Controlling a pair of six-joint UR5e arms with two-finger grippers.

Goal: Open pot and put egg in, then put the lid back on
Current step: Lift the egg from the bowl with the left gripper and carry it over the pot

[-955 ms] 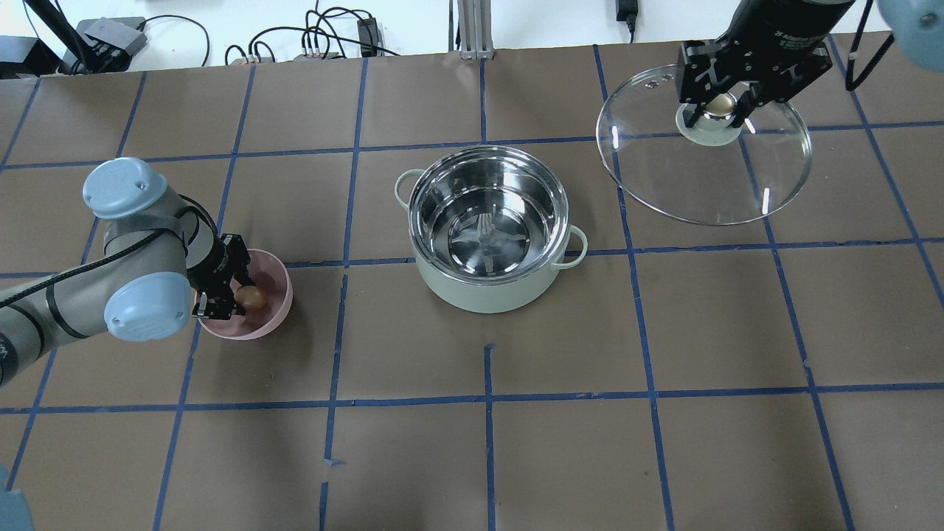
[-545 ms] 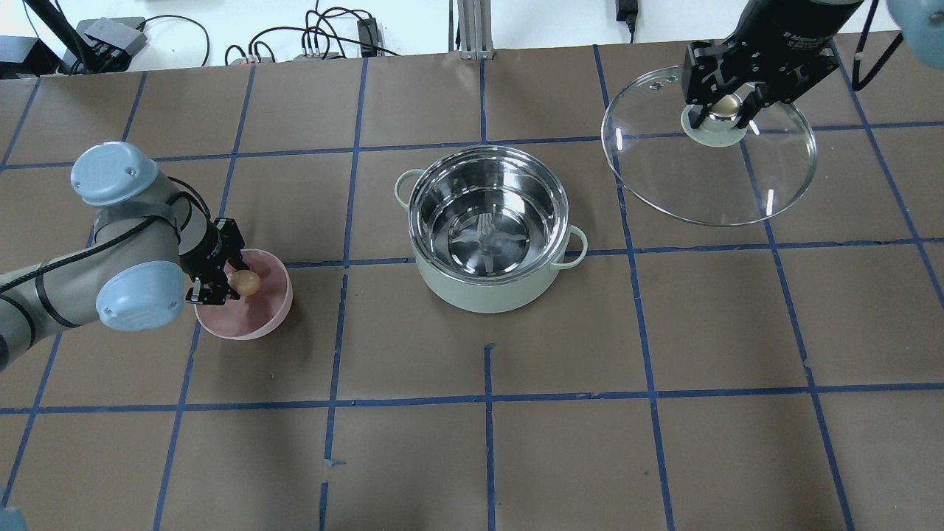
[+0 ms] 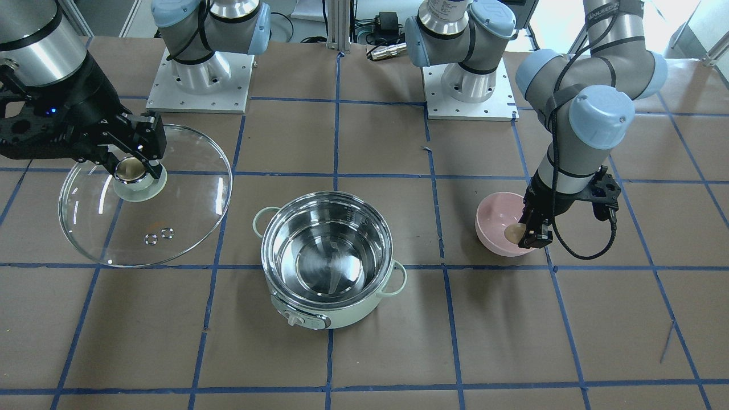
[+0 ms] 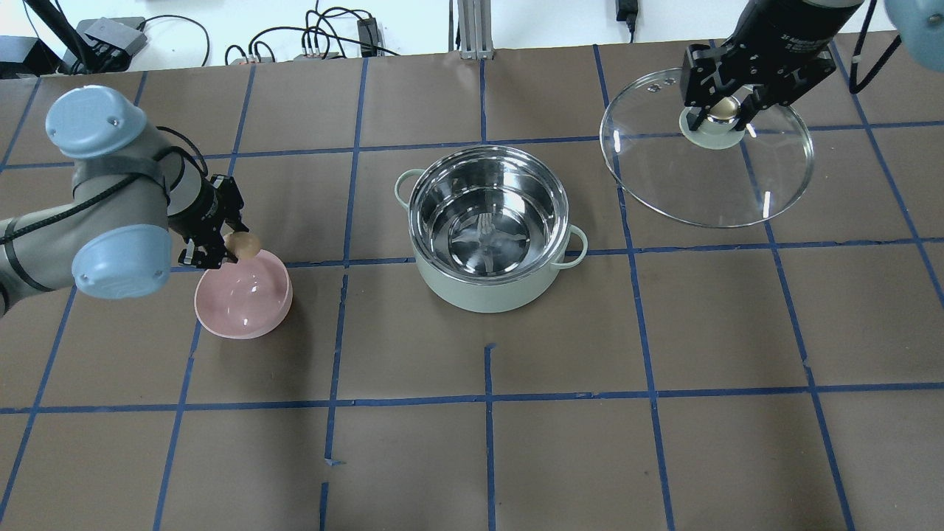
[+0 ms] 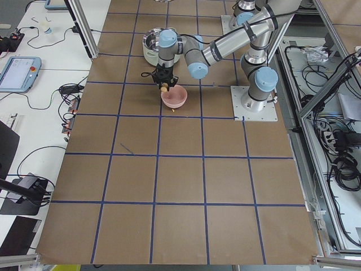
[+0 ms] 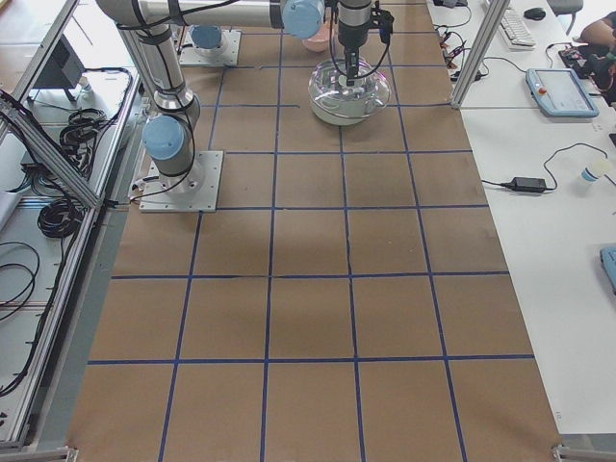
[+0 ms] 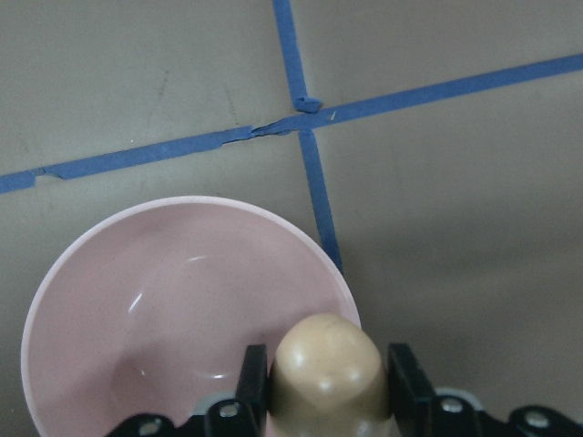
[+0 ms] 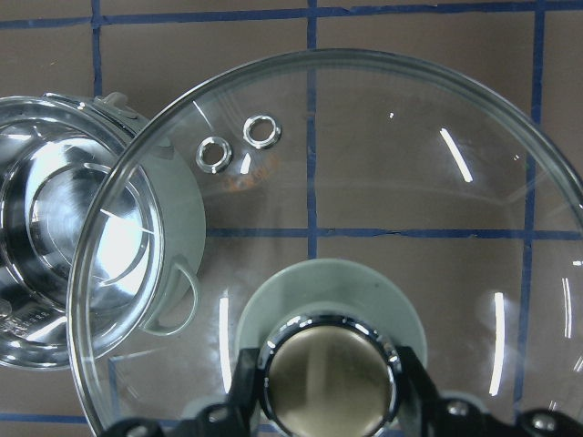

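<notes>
The mint-green pot (image 4: 488,234) (image 3: 327,259) stands open mid-table, its steel inside empty. My left gripper (image 4: 237,246) (image 3: 519,232) is shut on the light-brown egg (image 4: 243,245) (image 7: 326,373) and holds it above the far rim of the pink bowl (image 4: 243,295) (image 7: 173,309), left of the pot. My right gripper (image 4: 721,109) (image 3: 132,169) is shut on the beige knob of the glass lid (image 4: 708,166) (image 8: 364,237) and holds it up, right of and beyond the pot. In the left end view the egg (image 5: 163,87) hangs over the bowl.
The pink bowl (image 3: 501,225) is empty. The brown table (image 4: 487,442) carries a blue tape grid. Cables and boxes (image 4: 310,40) lie along the far edge. The arm bases (image 3: 196,74) stand at the robot's side.
My left gripper has lifted the egg out of the pink bowl and moved it up and toward the far rim. The right gripper holds the lid almost still.
</notes>
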